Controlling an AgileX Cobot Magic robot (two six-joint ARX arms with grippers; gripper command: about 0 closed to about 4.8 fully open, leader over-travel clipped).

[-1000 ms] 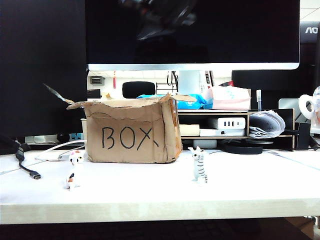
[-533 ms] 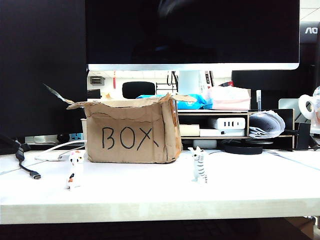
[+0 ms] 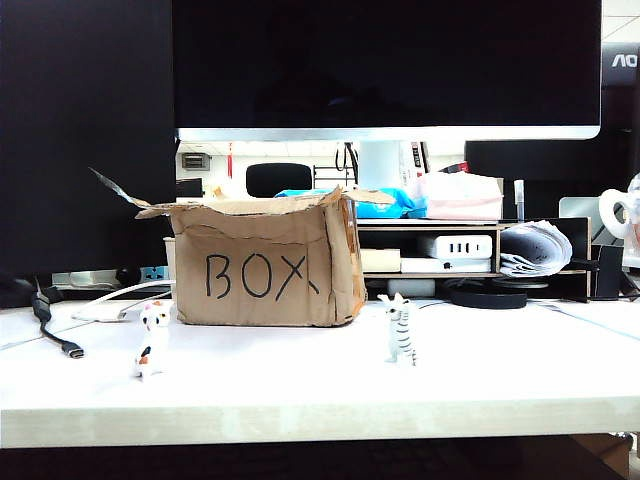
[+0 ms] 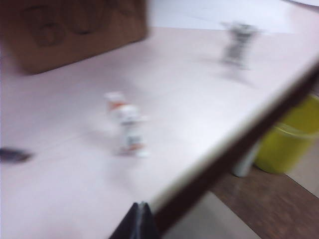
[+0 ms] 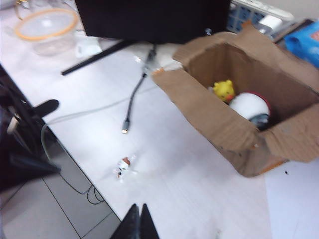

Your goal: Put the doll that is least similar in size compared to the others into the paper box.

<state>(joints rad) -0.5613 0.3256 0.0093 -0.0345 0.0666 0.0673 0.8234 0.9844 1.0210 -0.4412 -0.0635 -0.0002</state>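
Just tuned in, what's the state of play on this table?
The big white doll already lies inside the box, beside a small yellow figure. The two cat figurines, orange-patched and grey-striped, stand on the table in front of the box. Neither arm shows in the exterior view. The right hand is shut and empty, high above the table and box; the left hand, also shut, sits off the table's front edge holding nothing.

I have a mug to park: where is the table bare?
Bare: between the two cats, orange and striped, before the box, and right of the striped one. Crowded: cable at left, shelf behind.
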